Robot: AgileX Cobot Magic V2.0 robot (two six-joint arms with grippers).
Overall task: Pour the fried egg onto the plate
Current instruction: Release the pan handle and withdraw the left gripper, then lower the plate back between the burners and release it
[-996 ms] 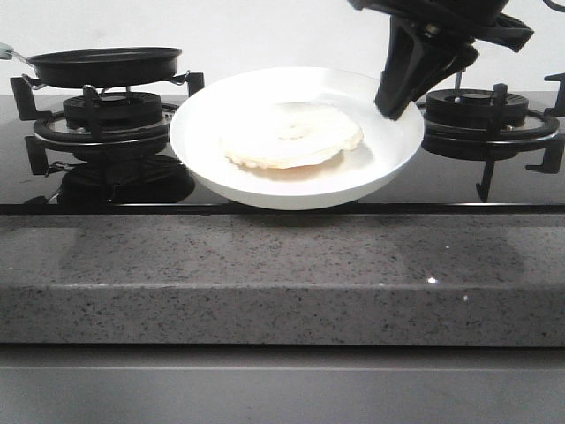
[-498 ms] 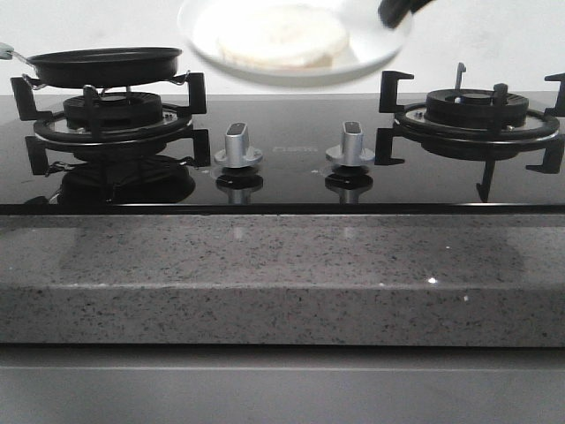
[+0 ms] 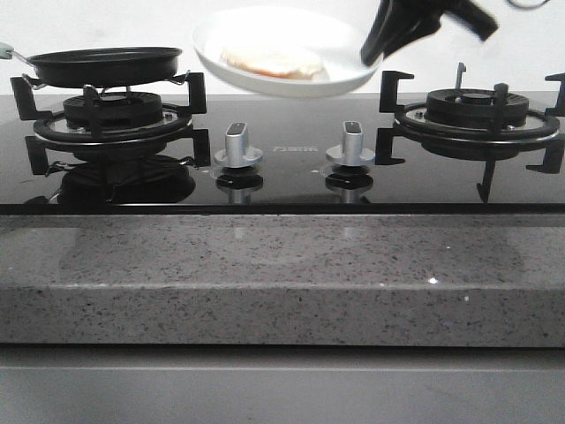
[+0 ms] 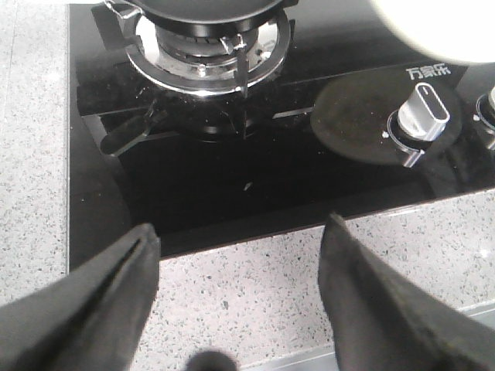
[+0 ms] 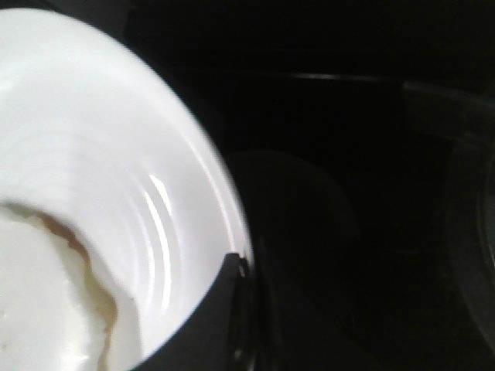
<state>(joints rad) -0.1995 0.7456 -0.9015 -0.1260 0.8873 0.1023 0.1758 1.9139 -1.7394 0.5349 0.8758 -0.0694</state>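
The white plate [image 3: 349, 69] hangs in the air above the back middle of the hob, roughly level. The fried egg [image 3: 272, 60] lies on it, cream-white with a brownish edge. My right gripper [image 3: 378, 51] is shut on the plate's right rim. In the right wrist view a dark finger [image 5: 203, 321] lies over the plate's rim [image 5: 116, 147], with the egg [image 5: 39, 301] beside it. My left gripper [image 4: 240, 230] is open and empty over the speckled counter in front of the left burner. The plate's edge [image 4: 441, 23] shows in that view too.
A black frying pan [image 3: 104, 64] sits on the left burner [image 3: 110, 119]; it also shows in the left wrist view [image 4: 209, 8]. The right burner [image 3: 477, 115] is bare. Two silver knobs [image 3: 238, 146] [image 3: 351, 144] stand on the black glass. The grey stone counter edge [image 3: 282, 274] runs along the front.
The plate with the egg rose from low over the knobs to high above the hob, then came slightly down and farther back. The pan has not moved.
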